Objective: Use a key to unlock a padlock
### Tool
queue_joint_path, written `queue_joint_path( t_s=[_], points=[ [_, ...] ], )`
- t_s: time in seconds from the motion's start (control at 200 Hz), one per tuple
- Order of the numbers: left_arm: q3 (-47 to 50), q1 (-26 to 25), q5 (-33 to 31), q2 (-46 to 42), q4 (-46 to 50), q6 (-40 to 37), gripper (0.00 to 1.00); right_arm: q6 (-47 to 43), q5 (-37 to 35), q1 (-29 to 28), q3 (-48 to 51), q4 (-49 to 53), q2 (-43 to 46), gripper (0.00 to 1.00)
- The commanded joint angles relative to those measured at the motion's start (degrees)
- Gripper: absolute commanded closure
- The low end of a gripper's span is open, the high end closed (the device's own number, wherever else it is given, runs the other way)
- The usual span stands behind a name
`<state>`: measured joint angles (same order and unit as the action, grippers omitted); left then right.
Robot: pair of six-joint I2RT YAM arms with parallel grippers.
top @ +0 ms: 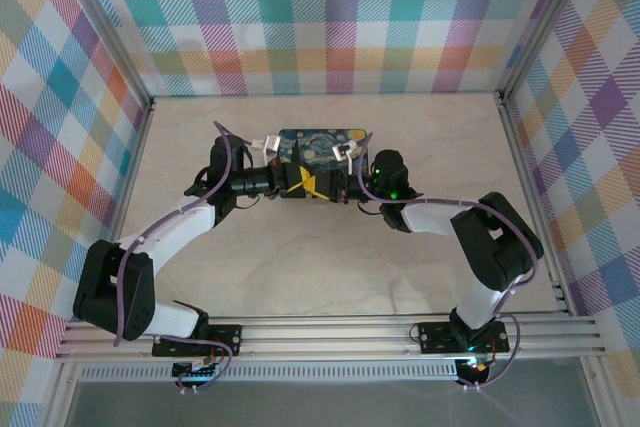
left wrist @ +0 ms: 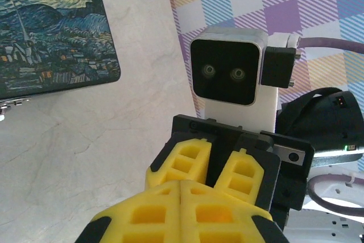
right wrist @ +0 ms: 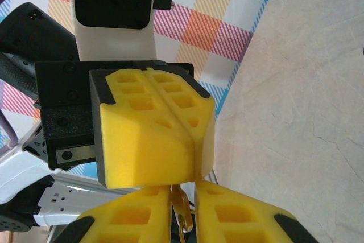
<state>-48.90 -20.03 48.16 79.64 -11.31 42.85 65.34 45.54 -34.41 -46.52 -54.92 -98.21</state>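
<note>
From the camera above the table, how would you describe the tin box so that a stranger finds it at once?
Start at the pale stone-patterned table inside the checked walls. A little beyond its middle lies the tin box, flat and rectangular. Nothing near it is painted: its lid alone carries a swirling blue and yellow night-sky painting.

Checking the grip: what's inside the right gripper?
A thin amber sliver pokes out between the right gripper's fingers; the rest is covered, so I cannot identify it.

No lettering, label, brand, number or sign is legible on any surface here.
</note>
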Motion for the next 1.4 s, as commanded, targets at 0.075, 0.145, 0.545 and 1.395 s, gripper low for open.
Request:
queue_joint_path(
  t_s=[0.075,0.145,0.545,1.395],
  points=[
    [-0.4,0.7,2.0,0.2,-2.4,0.4,1.00,2.4,1.0,-0.1,-1.1,-6.8,-1.0,0.92],
    [-0.2,1.0,1.9,0.1,-2.6,0.5,1.00,1.6,1.0,-0.1,-0.8,-5.3,-0.1,0.95],
    [-0.4,2.7,-0.3,1.0,-0.2,0.5,0.57,-1.6,-0.3,0.0,1.1,0.2,3.6,1.00],
    [-16.2,-25.1,-63.7,19.2,26.6,-8.1,0.41,-28.0,-2.4,16.9,7.6,51.7,22.9,1.00]
  ],
)
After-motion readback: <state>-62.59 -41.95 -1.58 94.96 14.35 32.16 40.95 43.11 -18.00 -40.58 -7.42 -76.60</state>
